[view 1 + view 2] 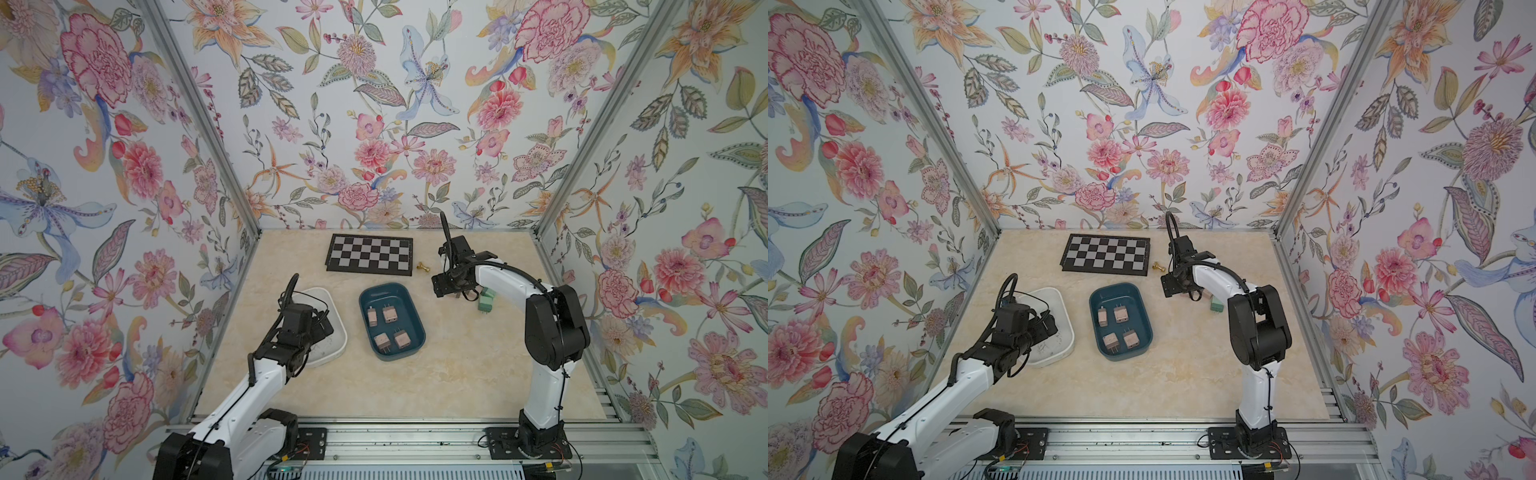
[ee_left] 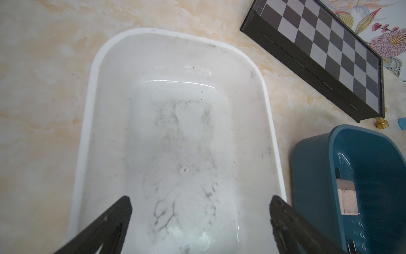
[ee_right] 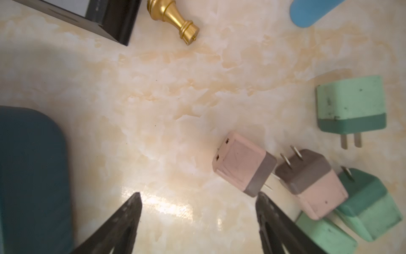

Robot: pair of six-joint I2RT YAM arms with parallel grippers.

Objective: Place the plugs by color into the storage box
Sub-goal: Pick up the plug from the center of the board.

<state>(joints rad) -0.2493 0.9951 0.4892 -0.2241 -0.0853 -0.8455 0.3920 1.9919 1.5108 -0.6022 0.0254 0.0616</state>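
the right wrist view alone clearly shows two loose pink plugs (image 3: 241, 163) and three green plugs (image 3: 349, 103) beside the right gripper (image 3: 198, 195), spread wide and empty; the nearer pink's prongs face its neighbour. in both top views four tub plugs (image 1: 389, 314) lie flat in the teal tub (image 1: 392, 285), prongs mostly toward the checkerboard (image 1: 370, 254). left gripper (image 2: 201, 199) gapes empty over the white tub (image 2: 87, 110)

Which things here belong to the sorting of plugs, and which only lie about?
For the job: loose pink plugs, green plugs, stored pink plugs, blue tub, white tub.
Lying about: chessboard, brass piece, light blue cylinder.
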